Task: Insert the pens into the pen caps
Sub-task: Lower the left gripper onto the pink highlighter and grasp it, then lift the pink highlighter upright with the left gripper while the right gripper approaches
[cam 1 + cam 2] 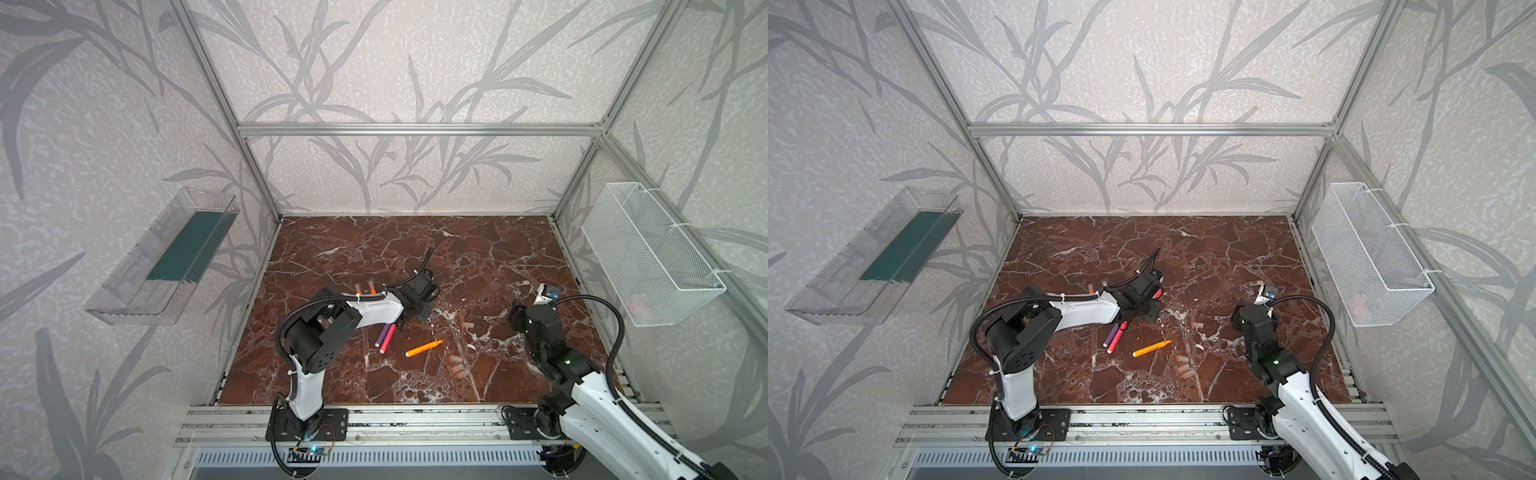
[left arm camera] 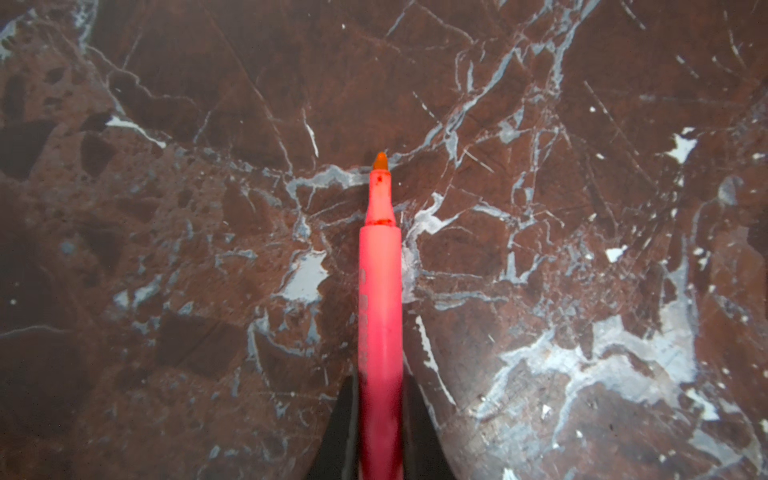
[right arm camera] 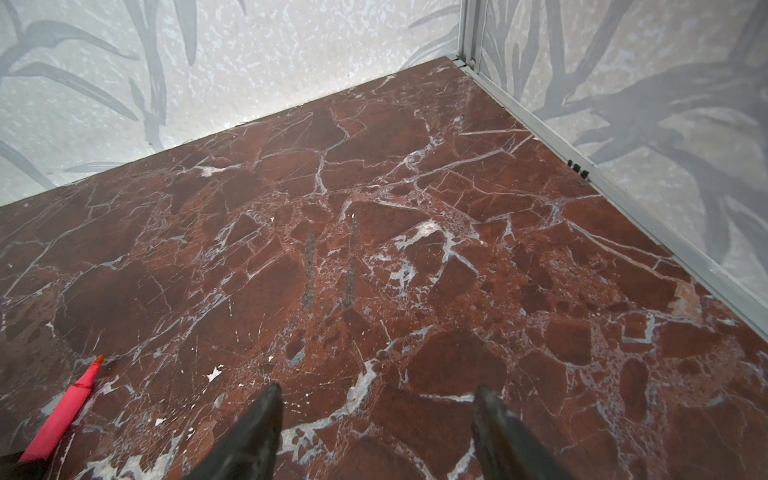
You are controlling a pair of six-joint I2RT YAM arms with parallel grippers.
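worktop [image 1: 478,249]: red-brown marble look, white veins, faint sheen, scuffed. red-pink pen [image 2: 380,311]: smooth plastic, slight gloss. basket [image 1: 648,257]: white wire mesh, matt. side bin [image 1: 124,291]: clear plastic. frame [image 1: 415,129]: brushed metal. walls [image 1: 415,62]: rough, matt.

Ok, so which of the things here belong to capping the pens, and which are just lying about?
For the job:
held red-pink pen, in the left gripper
purple pen
second red-pink pen
lone orange pen
two orange pens farther back
pen caps

Just lying about:
clear wall tray
wire basket
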